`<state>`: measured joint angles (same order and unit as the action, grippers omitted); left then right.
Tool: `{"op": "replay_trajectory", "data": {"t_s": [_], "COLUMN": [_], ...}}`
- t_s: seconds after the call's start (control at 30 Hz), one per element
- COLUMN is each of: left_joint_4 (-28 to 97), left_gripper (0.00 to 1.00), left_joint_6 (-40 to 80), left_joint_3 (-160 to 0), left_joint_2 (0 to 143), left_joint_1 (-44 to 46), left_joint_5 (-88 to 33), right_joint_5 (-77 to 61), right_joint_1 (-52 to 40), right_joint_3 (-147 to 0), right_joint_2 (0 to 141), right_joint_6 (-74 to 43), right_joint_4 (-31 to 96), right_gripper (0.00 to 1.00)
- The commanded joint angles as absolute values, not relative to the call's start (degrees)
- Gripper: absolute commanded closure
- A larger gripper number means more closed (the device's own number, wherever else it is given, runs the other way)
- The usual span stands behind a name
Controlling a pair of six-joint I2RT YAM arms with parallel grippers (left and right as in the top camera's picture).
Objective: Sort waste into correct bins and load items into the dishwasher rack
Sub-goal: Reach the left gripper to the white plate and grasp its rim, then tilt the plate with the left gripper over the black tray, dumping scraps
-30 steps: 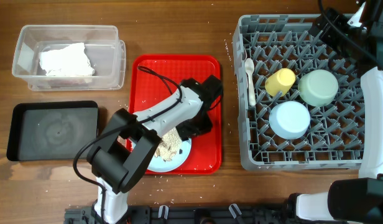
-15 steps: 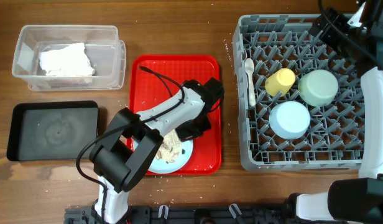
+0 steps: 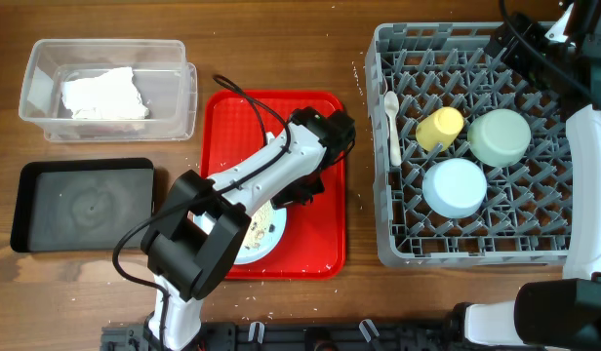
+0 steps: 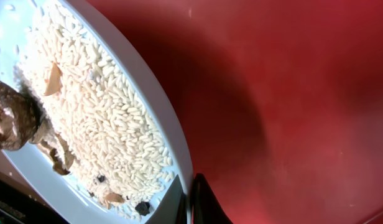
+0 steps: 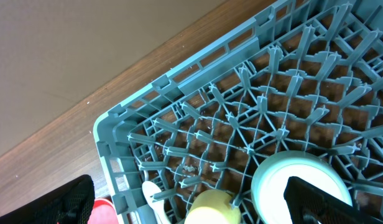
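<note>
Between the left end effector's [image 4: 189, 186] closed fingers [image 4: 207, 208], the plate's [image 4: 166, 130] rim is sitting.
Rice [image 4: 98, 112] beside them is threatening to spill onto the tray [image 4: 291, 93] if it tilts; right end effector [image 5: 185, 202] is hanging open.

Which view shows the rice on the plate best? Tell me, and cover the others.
Left wrist: the rice fills the left part of the frame, single grains and brown scraps clear on the plate. Overhead, the left arm hides most of it; only a pale patch shows. Right wrist shows only the rack, no rice.
</note>
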<state>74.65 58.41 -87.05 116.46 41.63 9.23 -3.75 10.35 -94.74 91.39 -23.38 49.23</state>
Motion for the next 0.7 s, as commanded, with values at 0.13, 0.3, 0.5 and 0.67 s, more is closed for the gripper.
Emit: {"op": "replay_trajectory", "data": {"t_s": [0.13, 0.3, 0.5, 0.67], "left_joint_4": [79.11, 81.95, 82.11, 81.47], "left_gripper": [0.96, 0.96, 0.96, 0.96], "left_joint_6": [58.65, 51.72, 47.94, 47.92], "left_joint_3": [-91.07, -96.51, -100.47, -100.53], "left_joint_2": [116.88, 116.88, 114.17, 112.03], "left_joint_1": [40.34, 33.12, 18.96, 10.68], "left_joint_5": [16.38, 16.64, 18.65, 19.79], "right_joint_5": [-2.76, -2.76, -2.76, -2.76], "right_joint_1": [10.31, 10.31, 10.31, 10.31], "right_joint_3": [-95.02, -95.02, -95.02, -95.02], "right_joint_2": [91.94, 91.94, 91.94, 91.94], "right_joint_6": [-24.18, -24.16, -24.16, -24.18], "right_joint_4": [49.12, 49.12, 49.12, 49.12], "right_gripper": [0.00, 0.00, 0.00, 0.00]}}
